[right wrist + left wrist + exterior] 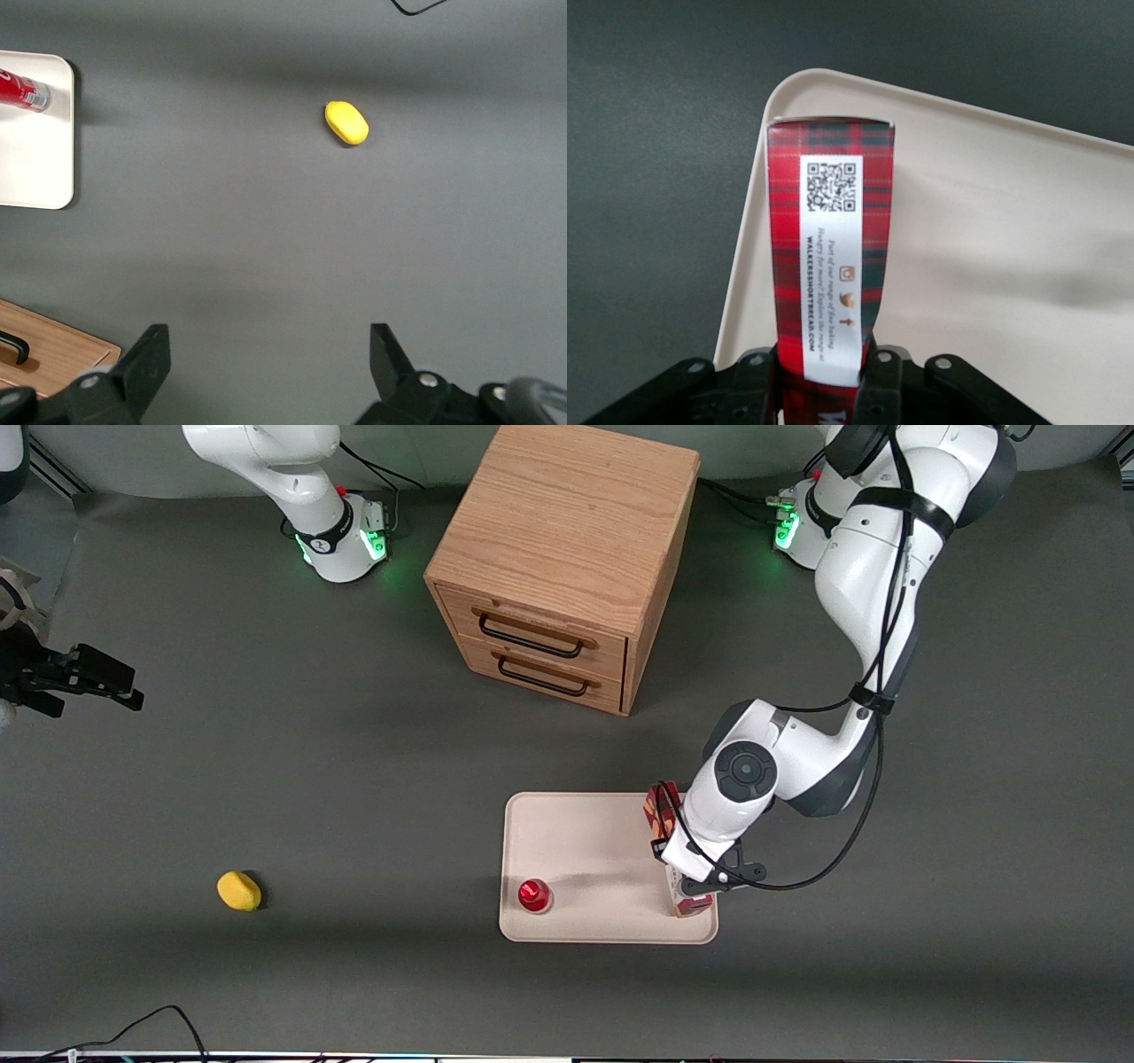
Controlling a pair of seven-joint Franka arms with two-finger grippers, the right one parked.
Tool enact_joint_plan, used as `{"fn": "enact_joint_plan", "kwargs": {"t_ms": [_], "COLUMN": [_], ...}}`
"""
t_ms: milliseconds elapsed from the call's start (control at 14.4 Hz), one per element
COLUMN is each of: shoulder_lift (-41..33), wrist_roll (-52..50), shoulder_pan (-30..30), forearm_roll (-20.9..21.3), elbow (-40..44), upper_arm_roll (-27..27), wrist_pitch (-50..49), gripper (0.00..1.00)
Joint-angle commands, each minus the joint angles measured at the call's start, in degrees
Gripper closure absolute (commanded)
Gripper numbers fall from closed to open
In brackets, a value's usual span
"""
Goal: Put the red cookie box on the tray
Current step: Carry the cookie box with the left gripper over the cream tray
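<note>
The red cookie box point(828, 257), long and plaid with a white label panel, is clamped between my gripper's black fingers point(879, 390). My gripper point(824, 385) is shut around its middle. In the front view the box point(663, 804) lies lengthwise over the cream-white tray point(585, 841), along the rim at the working arm's end. The white wrist covers the box's middle and most of the gripper point(687, 865). One end of the box reaches toward a rounded corner of the tray point(992, 266). Whether the box touches the tray I cannot tell.
A small red-capped bottle point(534, 895) stands on the tray near the corner closest to the front camera, toward the parked arm. A wooden drawer cabinet point(558, 567) sits farther from the camera than the tray. A yellow lump point(238, 891) lies toward the parked arm's end.
</note>
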Motion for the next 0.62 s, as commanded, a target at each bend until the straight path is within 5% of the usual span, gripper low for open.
{"fn": "enact_joint_plan", "kwargs": {"t_ms": [0, 69, 277, 346, 415, 554], "shoulder_lift": [0.1, 0.4, 0.9, 1.0, 0.9, 0.3], "wrist_roll": [-0.3, -0.4, -0.3, -0.2, 0.0, -0.2], "shoulder_pan": [-0.2, -0.1, -0.2, -0.2, -0.1, -0.1], "forearm_roll": [0.3, 0.3, 0.3, 0.3, 0.3, 0.2], "elbow": [-2.5, -3.2, -4.0, -4.0, -3.9, -3.5], "upper_arm_roll": [0.7, 0.7, 1.2, 1.4, 1.4, 1.3], "wrist_pitch": [3.7, 4.9, 6.4, 6.4, 6.1, 4.8], "gripper": [1.00, 1.00, 0.60, 0.23, 0.00, 0.00]}}
